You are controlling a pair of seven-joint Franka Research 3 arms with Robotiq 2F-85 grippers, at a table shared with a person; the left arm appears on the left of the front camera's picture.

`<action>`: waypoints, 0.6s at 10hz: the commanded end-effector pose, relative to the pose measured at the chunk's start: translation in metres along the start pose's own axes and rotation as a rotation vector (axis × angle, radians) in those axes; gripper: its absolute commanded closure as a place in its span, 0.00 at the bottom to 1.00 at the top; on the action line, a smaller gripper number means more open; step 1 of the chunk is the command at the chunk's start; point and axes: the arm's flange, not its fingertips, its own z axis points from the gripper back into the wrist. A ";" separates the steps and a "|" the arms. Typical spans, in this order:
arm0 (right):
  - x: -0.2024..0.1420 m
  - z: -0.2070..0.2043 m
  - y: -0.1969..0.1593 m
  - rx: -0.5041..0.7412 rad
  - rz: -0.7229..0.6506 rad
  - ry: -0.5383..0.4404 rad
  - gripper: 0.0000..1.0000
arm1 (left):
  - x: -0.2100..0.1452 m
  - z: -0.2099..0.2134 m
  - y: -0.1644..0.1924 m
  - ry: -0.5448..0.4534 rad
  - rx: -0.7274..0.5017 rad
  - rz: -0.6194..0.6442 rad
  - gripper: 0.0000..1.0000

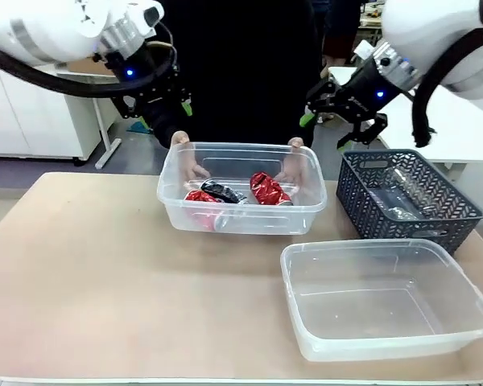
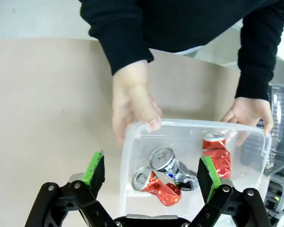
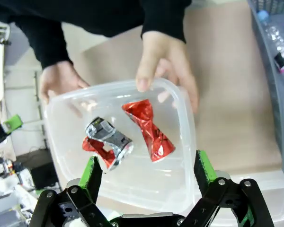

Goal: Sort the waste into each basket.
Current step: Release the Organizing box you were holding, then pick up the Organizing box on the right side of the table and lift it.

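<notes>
— Desk (image 1: 88,265) first: what stands on it?

— Two clear tubs. The near tub (image 1: 386,297) is at the front right and I see nothing in it. The far tub (image 1: 241,189) is at the middle back, and the person's hands (image 1: 185,157) hold its far rim from both sides. A dark grey basket (image 1: 406,197) stands to the right of the far tub, with a clear bottle (image 1: 402,197) lying inside.

— And the cans?

— Three crushed cans lie in the far tub: a red can (image 1: 267,189) at the right, a black and silver can (image 1: 221,191) in the middle, and another red can (image 1: 200,198) touching it at the left.

— How are the tools?

— The left tool (image 1: 163,112) hangs above the far left corner of this tub, wide open, holding nothing. The right tool (image 1: 338,129) hangs above its far right corner, also wide open and holding nothing.
</notes>
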 end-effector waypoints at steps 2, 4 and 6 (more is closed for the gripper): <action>0.007 0.004 0.006 -0.021 -0.022 0.020 0.00 | 0.005 0.002 -0.005 0.010 0.037 0.013 0.00; 0.007 0.004 0.006 -0.021 -0.022 0.020 0.00 | 0.005 0.002 -0.005 0.010 0.037 0.013 0.00; 0.003 0.000 0.002 0.000 -0.004 0.015 0.00 | 0.004 -0.001 -0.002 0.010 0.022 0.001 0.00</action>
